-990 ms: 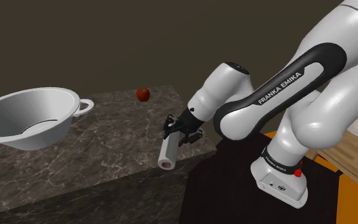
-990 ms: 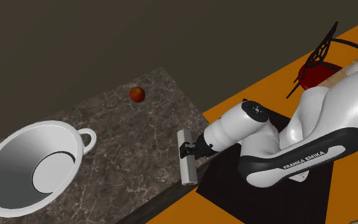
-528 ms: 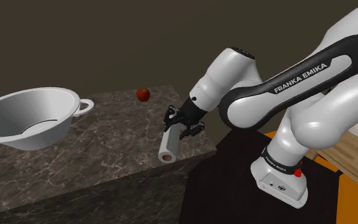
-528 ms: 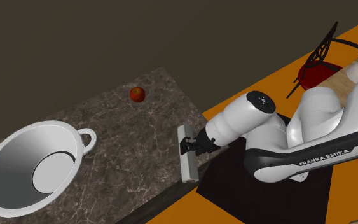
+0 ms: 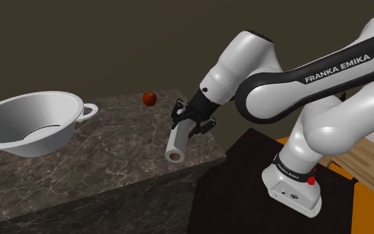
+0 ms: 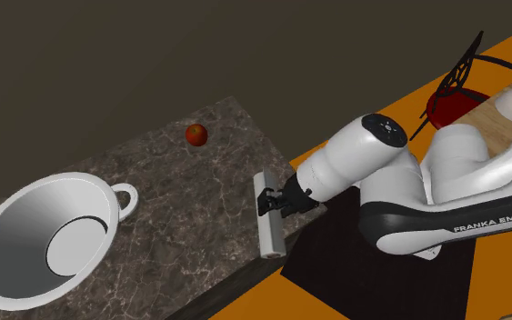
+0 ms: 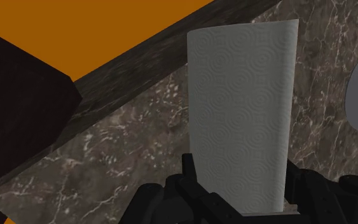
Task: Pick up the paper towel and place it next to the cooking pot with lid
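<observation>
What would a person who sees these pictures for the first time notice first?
The big white arm's black gripper clasps a tilted paper towel roll near the dark stone counter's edge. A large pale pot stands at the shoulder view's left, a small red fruit at the counter's far side.

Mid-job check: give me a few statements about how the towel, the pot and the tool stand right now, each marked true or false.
1. The tool is shut on the paper towel roll. True.
2. The roll stands upright on the counter. False: it slants, clasped near its upper end, with its lower end close to the counter's edge.
3. The red fruit lies inside the pot. False: it sits on the counter, apart from the pot.
4. The pot is at the shoulder view's left, well apart from the roll. True.
</observation>
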